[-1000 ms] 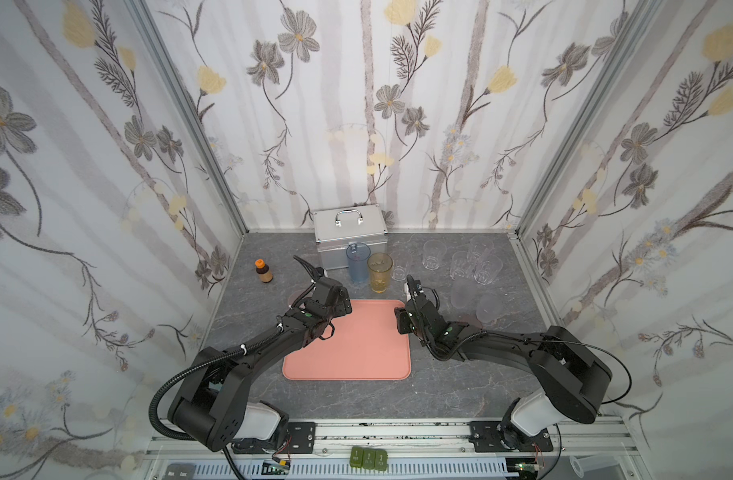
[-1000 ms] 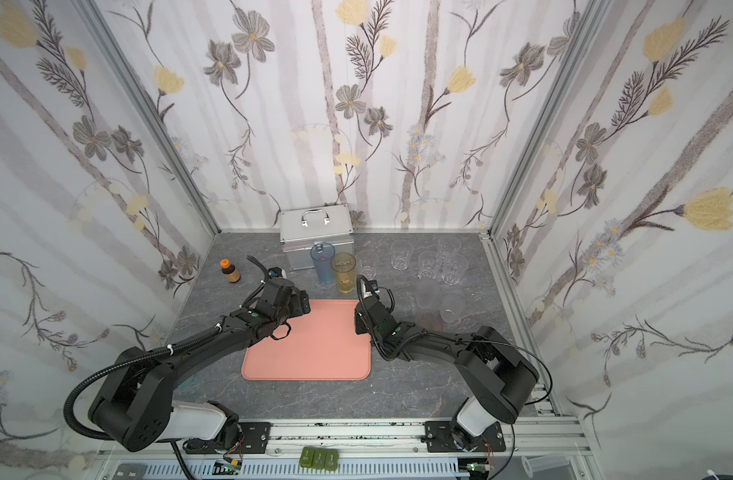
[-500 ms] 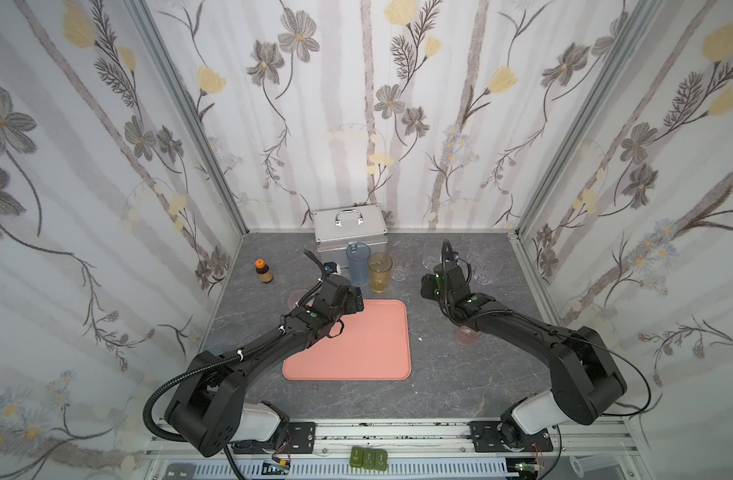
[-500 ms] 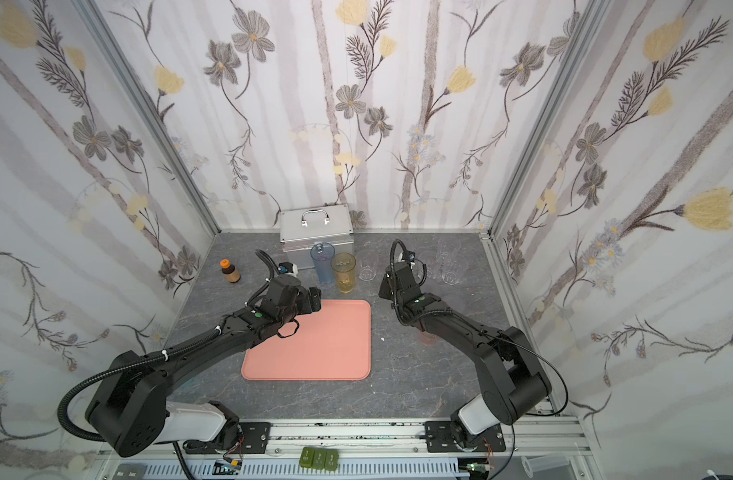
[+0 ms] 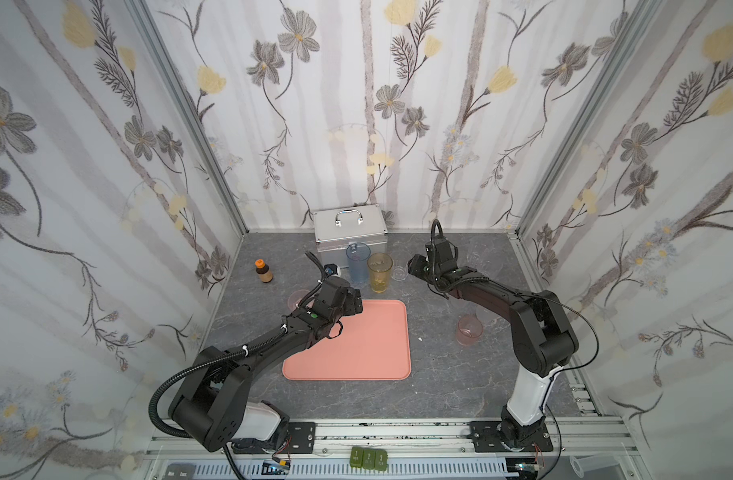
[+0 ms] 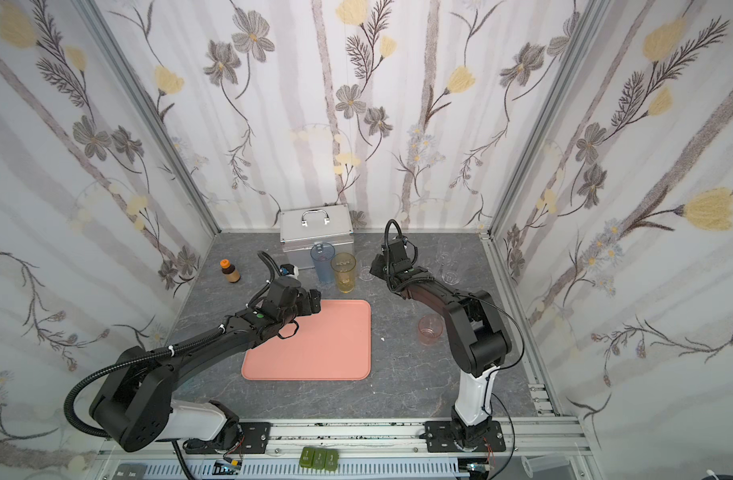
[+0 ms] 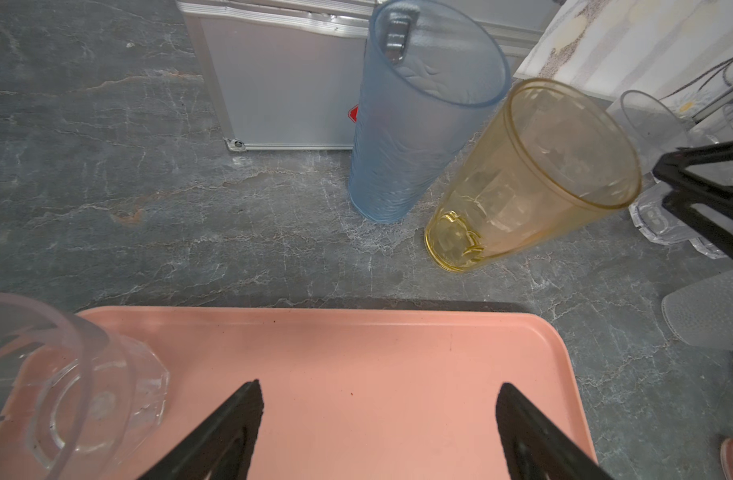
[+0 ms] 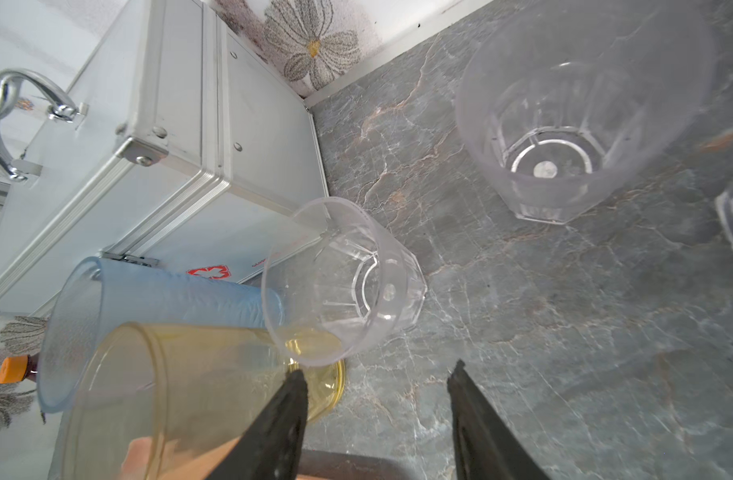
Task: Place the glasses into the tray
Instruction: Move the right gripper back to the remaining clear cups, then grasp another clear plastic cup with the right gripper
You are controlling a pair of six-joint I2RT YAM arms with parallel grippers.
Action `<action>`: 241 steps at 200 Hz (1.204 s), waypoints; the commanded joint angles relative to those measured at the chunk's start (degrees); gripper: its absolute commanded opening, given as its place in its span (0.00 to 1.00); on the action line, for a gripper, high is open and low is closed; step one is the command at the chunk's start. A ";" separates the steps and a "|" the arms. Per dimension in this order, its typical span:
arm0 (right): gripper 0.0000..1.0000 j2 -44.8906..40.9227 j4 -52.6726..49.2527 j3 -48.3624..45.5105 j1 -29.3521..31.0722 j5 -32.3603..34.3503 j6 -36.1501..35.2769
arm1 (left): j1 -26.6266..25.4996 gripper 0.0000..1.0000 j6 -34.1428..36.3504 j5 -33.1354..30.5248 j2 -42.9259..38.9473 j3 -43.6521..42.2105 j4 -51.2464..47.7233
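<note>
Step in hand: fetching the next glass. Your left gripper (image 7: 377, 388) hangs over the tray (image 5: 356, 353), fingers spread and empty. One clear glass (image 7: 74, 386) stands at the tray's 10 o'clock corner. Your right gripper (image 8: 377, 370), fingers apart and holding nothing, faces a small clear tumbler (image 8: 348, 282) at the tray's 1 o'clock, just beside the amber glass (image 8: 169, 395). Next, straddle that tumbler without nudging its amber neighbour.

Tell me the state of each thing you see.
tray: holds one glass
clear glass: upright on tray
blue glass: upright, off tray
amber glass: upright, off tray
pink glass: upright, off tray
metal case: closed
brown bottle: capped
left gripper: open, empty
right gripper: open, empty
</note>
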 commanded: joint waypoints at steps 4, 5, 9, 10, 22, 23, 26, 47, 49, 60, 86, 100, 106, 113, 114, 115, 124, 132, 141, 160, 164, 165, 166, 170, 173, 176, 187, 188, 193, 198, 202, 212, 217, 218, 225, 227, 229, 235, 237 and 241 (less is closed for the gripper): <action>0.54 3.99 -0.86 4.67 -0.40 -0.47 0.63 | 0.08 0.90 -0.15 -0.31 -0.37 0.07 1.98; 0.54 4.17 -0.92 4.90 -0.40 -0.47 0.61 | 0.08 0.90 -0.21 -0.26 -0.38 0.06 2.00; 0.54 4.89 -1.22 5.64 -0.48 -0.53 0.64 | 0.08 0.90 -0.46 -0.23 -0.46 -0.03 2.02; 0.54 5.10 -1.28 5.83 -0.48 -0.54 0.65 | 0.08 0.90 -0.49 -0.22 -0.46 -0.03 2.02; 0.52 7.21 -2.47 8.31 -0.62 -0.50 0.30 | 0.09 0.90 -0.99 -0.05 -0.33 -0.13 2.02; 0.52 7.36 -2.52 8.48 -0.64 -0.48 0.27 | 0.09 0.90 -1.02 -0.05 -0.36 -0.13 2.02; 0.52 7.80 -2.81 9.05 -0.65 -0.28 0.12 | 0.08 0.90 -1.09 0.08 -0.38 -0.13 2.02; 0.49 11.28 -5.07 13.48 -0.74 0.66 -1.01 | 0.08 0.90 -1.69 0.22 -0.94 -0.45 2.02; 0.48 11.58 -5.39 13.97 -0.75 0.74 -1.18 | 0.08 0.90 -1.78 0.17 -1.02 -0.52 2.02; 0.43 13.32 -8.07 16.70 -0.75 2.23 -1.82 | 0.08 0.90 -2.02 0.08 -1.72 -0.82 2.01; 0.22 13.42 -11.02 18.15 -0.59 5.33 -3.30 | 0.08 0.90 -2.39 -0.26 -4.27 -2.03 1.93; 0.14 11.99 -12.13 17.35 -0.23 8.14 -4.32 | 0.10 0.90 -2.43 -0.94 -5.66 -2.86 1.92; 0.11 11.36 -12.02 16.74 -0.14 8.49 -4.67 | 0.08 0.90 -2.43 -1.16 -6.08 -3.22 2.00; 0.08 10.92 -11.90 16.35 -0.14 8.27 -5.09 | 0.08 0.90 -2.45 -1.28 -6.43 -3.46 2.01; 0.08 10.89 -11.93 16.32 -0.14 8.21 -5.15 | 0.08 0.90 -2.45 -1.28 -6.48 -3.51 2.01; 0.07 10.87 -11.95 16.32 -0.14 8.18 -5.31 | 0.08 0.90 -2.45 -1.28 -6.46 -3.53 1.97; 0.05 10.68 -12.83 16.61 -0.01 8.38 -5.91 | 0.08 0.90 -2.46 -1.28 -6.85 -3.71 1.98; 0.03 10.45 -13.70 16.67 0.14 9.05 -6.44 | 0.09 0.90 -2.62 -1.28 -7.28 -4.02 1.93; 0.02 10.03 -14.36 16.43 0.37 9.92 -6.89 | 0.08 0.90 -2.79 -1.28 -7.53 -4.46 1.93; 0.00 8.08 -15.42 14.77 0.48 10.97 -7.35 | 0.09 0.90 -2.80 -1.56 -10.72 -5.96 1.93; 0.00 7.53 -15.39 14.24 0.56 11.12 -7.45 | 0.13 0.90 -2.81 -1.75 -11.18 -6.29 1.93; 0.00 7.39 -15.44 14.08 0.56 11.13 -7.48 | 0.15 0.90 -2.85 -1.73 -11.27 -6.33 1.93; 0.00 7.19 -15.46 13.96 0.56 11.18 -7.49 | 0.16 0.90 -2.83 -1.77 -11.36 -6.39 1.93; 0.00 6.67 -15.61 13.56 0.56 11.29 -7.57 | 0.12 0.90 -2.81 -1.89 -11.72 -6.64 1.93; 0.00 6.18 -15.84 13.23 0.57 11.43 -7.75 | 0.16 0.90 -2.80 -1.97 -11.91 -6.77 1.93; 0.00 5.67 -16.02 12.95 0.64 11.87 -7.84 | 0.21 0.90 -2.91 -1.98 -12.06 -6.87 1.93; 0.00 3.71 -16.89 11.66 0.81 13.27 -8.33 | 0.17 0.90 -3.23 -1.92 -12.42 -7.15 1.86; 0.00 3.55 -17.02 11.56 0.87 13.39 -8.31 | 0.17 0.90 -3.24 -1.86 -12.46 -7.11 1.85; 0.00 2.60 -17.56 10.95 0.90 13.95 -8.46 | 0.19 0.90 -3.29 -1.60 -12.57 -7.08 1.84; 0.00 1.63 -18.07 10.29 0.91 14.21 -8.65 | 0.17 0.90 -3.33 -1.41 -12.79 -7.07 1.84; 0.00 0.76 -18.53 9.68 0.92 14.52 -8.78 | 0.10 0.90 -3.40 -1.30 -13.00 -7.07 1.84; 0.00 -1.43 -19.56 8.17 1.09 14.86 -8.97 | 0.17 0.90 -3.36 -1.32 -13.59 -7.10 1.84; 0.00 -2.75 -20.05 7.14 1.17 15.26 -9.07 | 0.17 0.90 -3.35 -1.36 -13.85 -7.07 1.84; 0.00 -3.23 -20.29 6.69 1.29 15.35 -9.19 | 0.17 0.90 -3.30 -1.41 -13.92 -7.03 1.84; 0.00 -5.13 -21.21 5.07 1.59 16.02 -9.18 | 0.25 0.90 -3.04 -1.61 -14.29 -6.93 1.75; 0.00 -5.35 -21.38 4.79 1.61 16.08 -9.13 | 0.25 0.90 -3.06 -1.67 -14.38 -6.90 1.75; 0.00 -5.85 -21.66 4.35 1.73 16.29 -9.16 | 0.26 0.90 -2.93 -1.68 -14.49 -6.83 1.69; 0.00 -7.68 -22.45 2.64 2.00 16.72 -8.99 | 0.26 0.90 -2.68 -1.72 -14.77 -6.68 1.59; 0.00 -8.57 -22.88 1.89 2.12 16.98 -8.85 | 0.32 0.90 -2.64 -1.72 -14.85 -6.60 1.54; 0.00 -9.75 -23.51 0.76 2.29 17.00 -8.60 | 0.43 0.90 -2.51 -1.72 -15.08 -6.40 1.43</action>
